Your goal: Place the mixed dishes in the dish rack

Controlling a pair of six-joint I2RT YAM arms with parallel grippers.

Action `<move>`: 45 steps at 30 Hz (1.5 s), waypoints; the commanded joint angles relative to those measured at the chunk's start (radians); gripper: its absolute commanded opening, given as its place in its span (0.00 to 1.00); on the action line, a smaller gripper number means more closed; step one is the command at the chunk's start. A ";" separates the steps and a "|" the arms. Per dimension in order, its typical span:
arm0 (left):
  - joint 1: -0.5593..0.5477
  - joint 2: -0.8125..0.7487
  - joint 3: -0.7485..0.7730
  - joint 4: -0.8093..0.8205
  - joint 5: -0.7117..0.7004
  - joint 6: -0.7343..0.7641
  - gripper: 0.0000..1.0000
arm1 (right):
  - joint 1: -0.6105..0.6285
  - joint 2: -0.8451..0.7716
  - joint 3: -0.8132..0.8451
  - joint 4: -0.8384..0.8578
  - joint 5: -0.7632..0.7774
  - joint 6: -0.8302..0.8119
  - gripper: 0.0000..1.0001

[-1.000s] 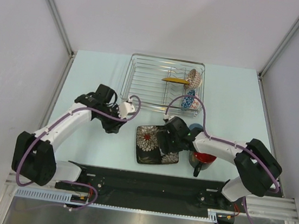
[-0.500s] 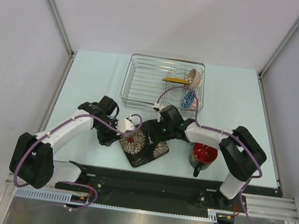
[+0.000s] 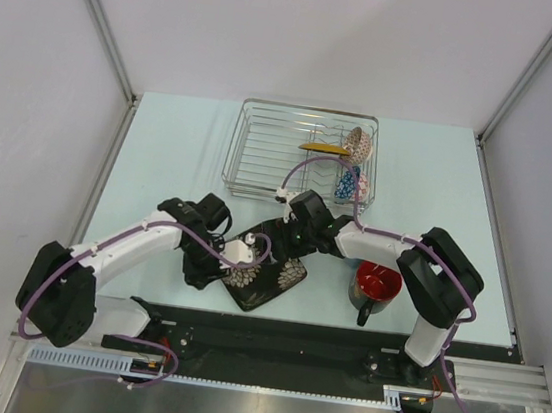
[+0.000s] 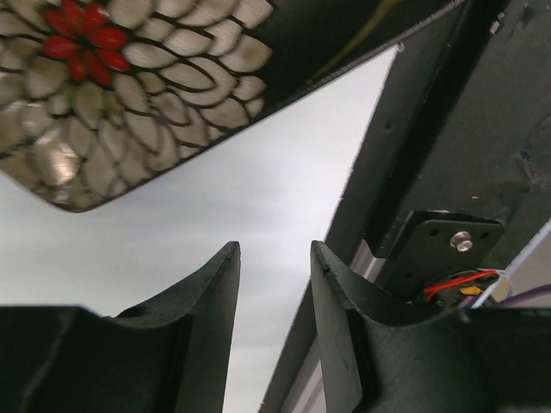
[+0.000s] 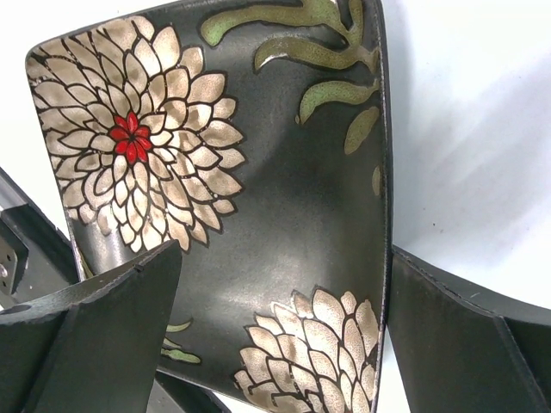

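Done: the dish rack [image 3: 262, 154] at the far side of the table [image 3: 162, 152] holds four pieces along its right side: a pinkish-beige bowl [image 3: 360, 142], a blue patterned bowl [image 3: 348, 182], a pink-and-white patterned piece beside it and a yellow piece [image 3: 325, 148] standing on edge in the slots
Left to load: the dark square plate [image 5: 284, 172], painted with pale flowers, lies on the table between the two arms, near the rack's front side; the dark mug [image 3: 375, 282] with its red inside stands on the table to the plate's right, apart from it
Progress, as a judgement: about half done, with the plate being the piece now worked on
Right tool [image 5: 284, 249]: fingers wide apart, straddling one corner of the plate, not clamped on it
Left tool [image 4: 274, 249]: fingers a narrow gap apart, nothing between them, just short of the plate's edge
Hard to tell: no light-blue cup can be made out; the yellow piece shows edge-on only; whether the right fingers touch the plate
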 commanded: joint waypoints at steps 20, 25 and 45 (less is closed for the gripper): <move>-0.085 0.299 0.016 0.261 -0.020 -0.184 0.41 | 0.000 0.041 -0.133 -0.157 -0.096 -0.023 0.94; -0.084 0.279 0.017 0.312 -0.052 -0.212 0.42 | -0.017 0.061 -0.192 -0.048 -0.193 0.002 0.89; -0.030 0.337 0.131 0.500 -0.048 -0.324 0.41 | -0.089 0.160 -0.239 0.213 -0.556 0.005 0.68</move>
